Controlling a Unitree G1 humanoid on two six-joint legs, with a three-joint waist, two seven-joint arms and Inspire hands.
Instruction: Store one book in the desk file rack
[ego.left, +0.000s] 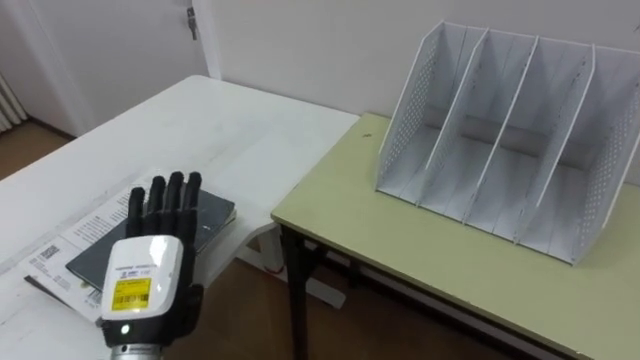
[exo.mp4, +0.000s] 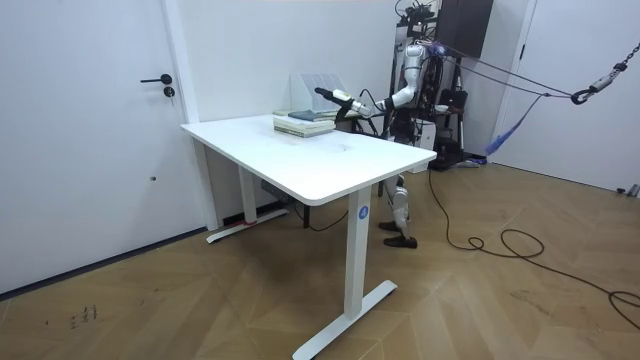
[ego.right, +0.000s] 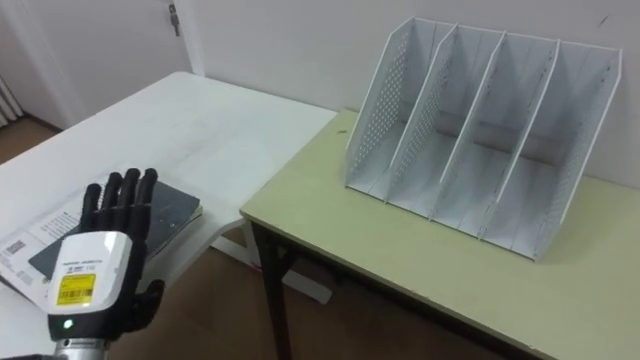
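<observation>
— What furniture is there?
— A white table (exo.mp4: 330, 165) on white legs (exo.mp4: 352, 250). The front leg carries 1 small blue sticker (exo.mp4: 362, 211). Just beside the table is an olive-green desk (ego.left: 420, 255) with 1 dark leg (ego.left: 293, 295) showing. No gap shows between the 2 tops.
— Anything lying on the white one?
— A stack of books, near its edge.
— And the room around them?
— A wooden herringbone floor (exo.mp4: 200, 300) and a white wall (ego.left: 300, 40). At the room view's left is a shut white door (exo.mp4: 80, 130) with a black handle (exo.mp4: 158, 80). A dark flat panel (exo.mp4: 465, 25) sits high at the room view's right.
</observation>
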